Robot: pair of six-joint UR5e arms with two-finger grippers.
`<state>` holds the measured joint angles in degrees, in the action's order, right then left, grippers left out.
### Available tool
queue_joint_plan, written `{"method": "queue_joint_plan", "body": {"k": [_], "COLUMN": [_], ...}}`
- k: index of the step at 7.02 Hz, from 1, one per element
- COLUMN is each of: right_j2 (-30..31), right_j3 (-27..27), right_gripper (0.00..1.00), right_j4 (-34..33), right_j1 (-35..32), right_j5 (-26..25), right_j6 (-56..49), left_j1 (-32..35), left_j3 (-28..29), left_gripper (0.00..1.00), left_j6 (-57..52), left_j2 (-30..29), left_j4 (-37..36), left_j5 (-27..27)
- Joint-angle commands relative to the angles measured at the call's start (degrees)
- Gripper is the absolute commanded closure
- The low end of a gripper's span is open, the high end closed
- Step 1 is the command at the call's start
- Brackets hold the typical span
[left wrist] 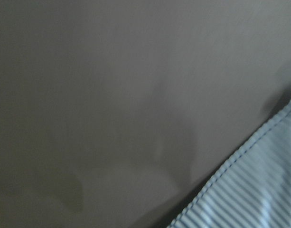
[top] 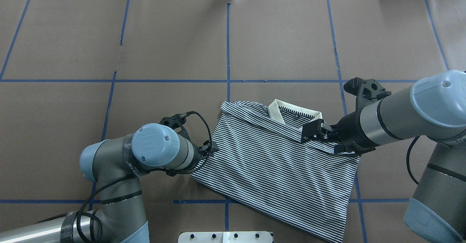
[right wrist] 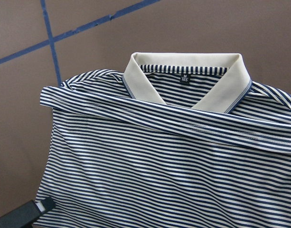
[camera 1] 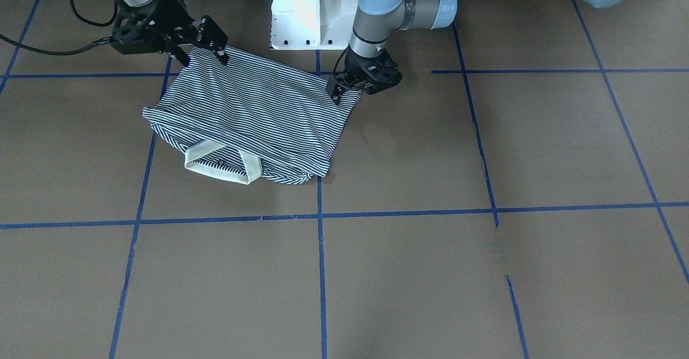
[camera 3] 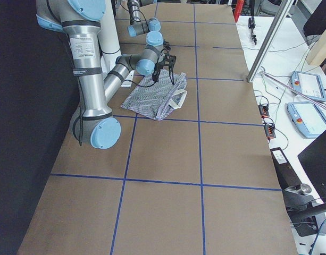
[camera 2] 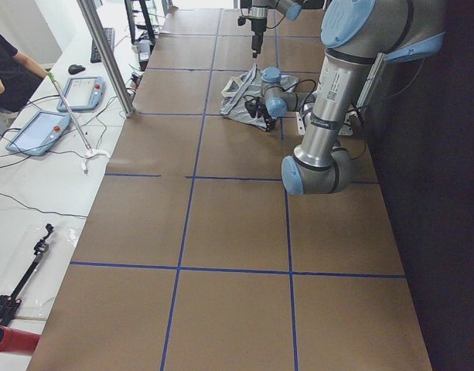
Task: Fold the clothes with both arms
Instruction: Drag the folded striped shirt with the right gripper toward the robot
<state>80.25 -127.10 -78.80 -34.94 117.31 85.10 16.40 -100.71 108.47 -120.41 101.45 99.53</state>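
You saw the striped polo shirt (top: 276, 163) lying folded on the brown table (top: 174, 46), collar (top: 295, 112) facing away from the robot. The left end effector (camera 1: 338, 91) was open at one hem corner. The right end effector (camera 1: 207, 52) was open above the shirt.

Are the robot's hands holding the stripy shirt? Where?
No. Both are open: left end effector at a corner of the folded polo shirt's edge nearest the robot, right end effector above the shirt.
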Motion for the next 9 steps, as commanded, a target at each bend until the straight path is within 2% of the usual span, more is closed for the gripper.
{"method": "queue_joint_plan", "body": {"k": [1, 3, 4, 5, 6, 9], "right_j2": [-0.6, -0.5, -0.6, -0.6, -0.6, -0.4], "right_j3": [0.0, 0.0, 0.0, 0.0, 0.0, 0.0], "right_gripper": [0.0, 0.0, 0.0, 0.0, 0.0, 0.0], "right_j4": [0.0, 0.0, 0.0, 0.0, 0.0, -0.1], "right_j1": [-0.5, -0.7, -0.7, -0.7, -0.7, -0.7], "right_j5": [0.4, 0.5, 0.5, 0.5, 0.5, 0.5], "right_j6": [0.0, 0.1, 0.1, 0.2, 0.2, 0.2], "left_j1": [-0.8, -0.8, -0.8, -0.8, -0.8, -0.6], "left_j3": [-0.1, 0.0, 0.0, -0.1, -0.4, -5.4], "left_gripper": [0.03, 0.16, 0.43, 0.81, 1.0, 1.0], "left_j6": [0.8, 0.9, 1.0, 1.1, 1.5, 0.7], "left_j2": [-0.3, -0.4, -0.1, -0.4, -0.4, -0.5], "left_j4": [-1.4, -1.4, -1.4, -1.6, -2.0, -8.7], "left_j5": [-0.4, -0.5, -0.5, -0.5, -0.4, -0.2]}}
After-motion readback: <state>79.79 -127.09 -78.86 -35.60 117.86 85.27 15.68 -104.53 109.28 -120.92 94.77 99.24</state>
